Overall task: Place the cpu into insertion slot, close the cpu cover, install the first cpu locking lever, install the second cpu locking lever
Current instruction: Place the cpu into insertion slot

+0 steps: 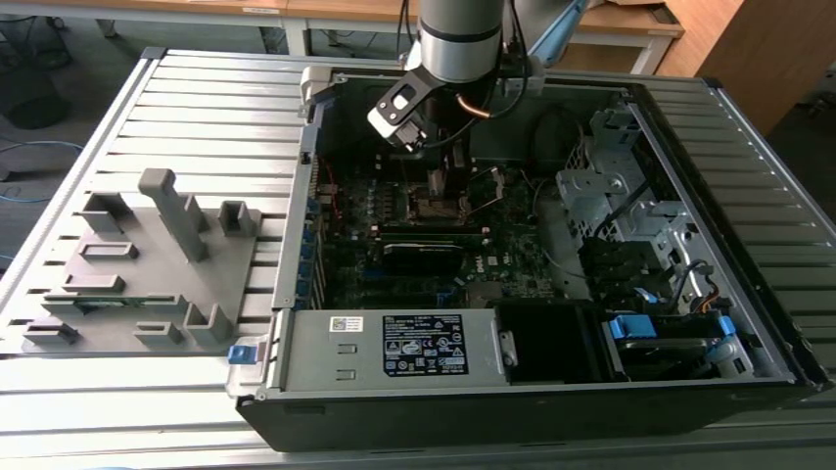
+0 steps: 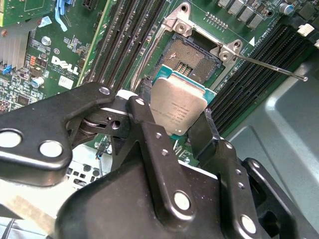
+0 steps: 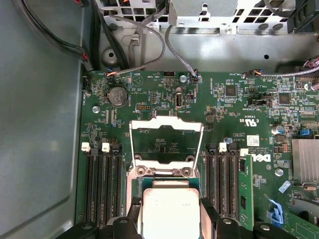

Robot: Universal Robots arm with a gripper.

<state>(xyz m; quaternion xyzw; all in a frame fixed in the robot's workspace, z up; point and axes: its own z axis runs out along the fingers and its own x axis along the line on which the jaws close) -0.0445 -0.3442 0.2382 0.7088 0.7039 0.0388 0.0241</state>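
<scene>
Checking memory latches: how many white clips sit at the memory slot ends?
4 in the first wrist view: one clip and a second on one side of the cpu cover, two more on the other. Others may be hidden.

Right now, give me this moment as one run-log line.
fingers: shut on cpu | cpu: over insertion slot, not seated | cpu cover: open | locking lever: unlatched
</scene>
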